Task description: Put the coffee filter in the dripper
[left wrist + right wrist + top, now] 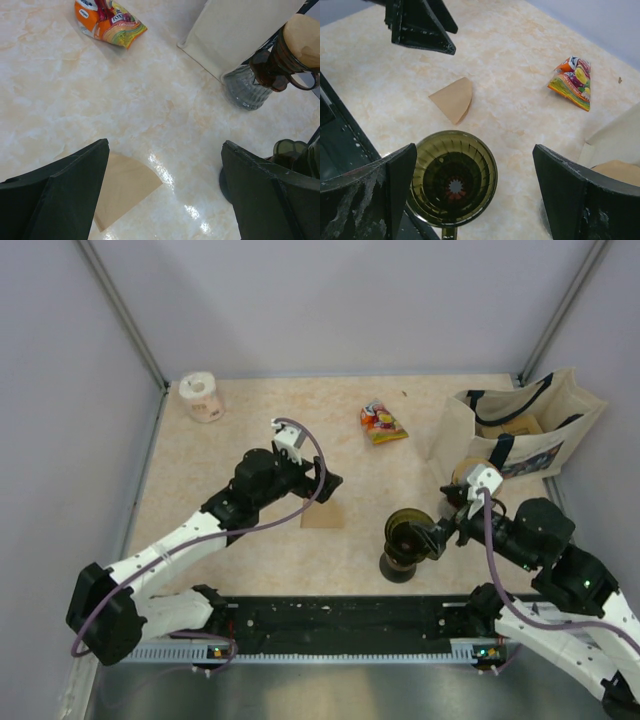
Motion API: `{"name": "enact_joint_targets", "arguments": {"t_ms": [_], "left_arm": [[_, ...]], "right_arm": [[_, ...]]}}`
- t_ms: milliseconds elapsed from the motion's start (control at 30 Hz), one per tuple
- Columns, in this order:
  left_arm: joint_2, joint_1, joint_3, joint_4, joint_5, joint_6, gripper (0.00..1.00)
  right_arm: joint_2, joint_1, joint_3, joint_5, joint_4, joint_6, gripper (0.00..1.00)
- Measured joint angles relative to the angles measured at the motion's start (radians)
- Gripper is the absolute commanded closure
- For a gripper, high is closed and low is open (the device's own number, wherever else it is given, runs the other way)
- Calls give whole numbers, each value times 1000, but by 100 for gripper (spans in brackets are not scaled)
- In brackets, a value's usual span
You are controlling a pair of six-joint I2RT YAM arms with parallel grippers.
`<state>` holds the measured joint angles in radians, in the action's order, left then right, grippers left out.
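Observation:
A flat tan coffee filter (322,516) lies on the table; it also shows in the left wrist view (125,185) and the right wrist view (454,100). My left gripper (322,483) is open and empty well above it, its near finger over the filter's edge (165,145). The olive-brown dripper (405,532) stands empty on a black cup (398,568), right of the filter. My right gripper (437,537) is open and empty, hovering over the dripper (452,177), which sits by its left finger (474,147).
A second brown dripper holding a filter (295,50) sits on a ribbed glass cup (245,87) beside a cream tote bag (520,430). A snack packet (382,423) and a paper roll (203,397) lie at the back. A black rail (340,615) runs along the near edge.

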<state>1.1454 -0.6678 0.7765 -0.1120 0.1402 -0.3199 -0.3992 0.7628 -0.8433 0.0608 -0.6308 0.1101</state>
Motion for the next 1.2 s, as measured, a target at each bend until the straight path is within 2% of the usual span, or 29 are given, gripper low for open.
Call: {"name": "enact_joint_targets", "arguments": {"t_ms": [200, 367, 567, 733, 867, 967, 1200], "left_arm": [[-53, 7, -20, 8, -51, -18, 1], [-117, 24, -55, 54, -133, -50, 1], [-190, 71, -79, 155, -192, -148, 1], [-270, 84, -123, 242, -215, -233, 1], [-342, 84, -183, 296, -227, -273, 1], [-377, 84, -217, 307, -217, -288, 1], [-364, 85, -282, 287, -157, -309, 1]], "right_arm": [[-192, 0, -176, -30, -28, -178, 1], [-340, 0, -259, -50, 16, -260, 1], [-582, 0, -380, -128, 62, -306, 1], [-821, -9, -483, -136, 96, -331, 2], [-1011, -23, -525, -89, 129, -342, 7], [-1151, -43, -552, -18, 133, -349, 7], [-1416, -72, -617, 131, 129, -348, 11]]}}
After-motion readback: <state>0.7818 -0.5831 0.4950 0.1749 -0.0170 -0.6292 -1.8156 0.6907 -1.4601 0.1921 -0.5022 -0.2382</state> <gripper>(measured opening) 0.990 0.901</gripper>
